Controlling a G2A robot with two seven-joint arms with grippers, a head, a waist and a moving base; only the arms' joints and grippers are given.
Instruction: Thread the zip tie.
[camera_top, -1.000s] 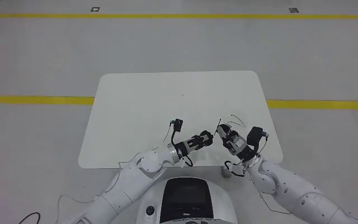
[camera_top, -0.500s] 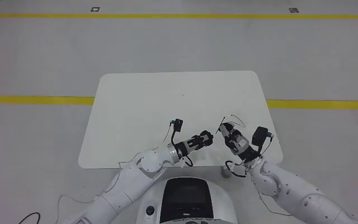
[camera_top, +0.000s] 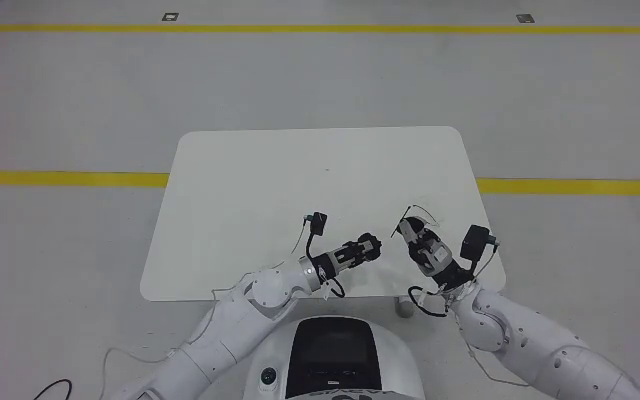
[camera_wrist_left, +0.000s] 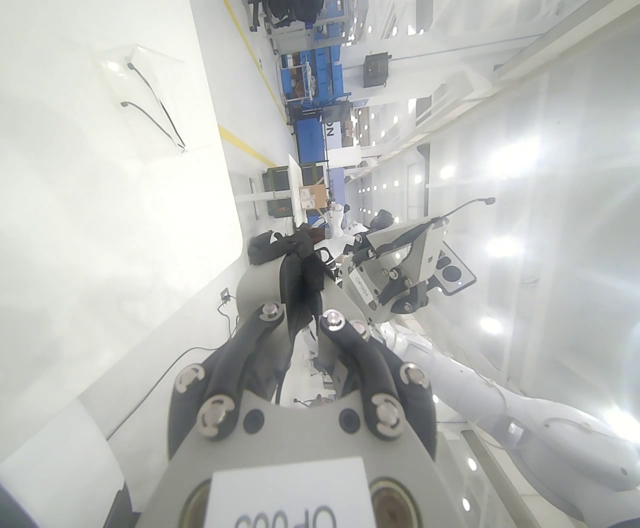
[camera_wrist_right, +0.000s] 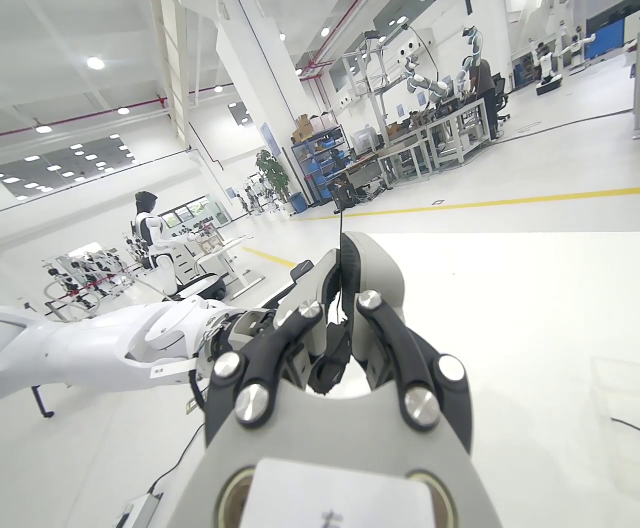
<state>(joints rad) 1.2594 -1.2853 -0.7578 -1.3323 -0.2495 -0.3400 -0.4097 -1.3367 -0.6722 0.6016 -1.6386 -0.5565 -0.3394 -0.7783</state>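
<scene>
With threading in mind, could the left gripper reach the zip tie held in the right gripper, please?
Probably yes: the zip tie sticks out beyond the right gripper, and only open air separates it from the left gripper, though that one is shut.

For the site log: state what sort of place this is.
Probably a robotics lab or factory hall: a humanoid robot stands at a workstation, with blue storage racks and a yellow floor line behind.
</scene>
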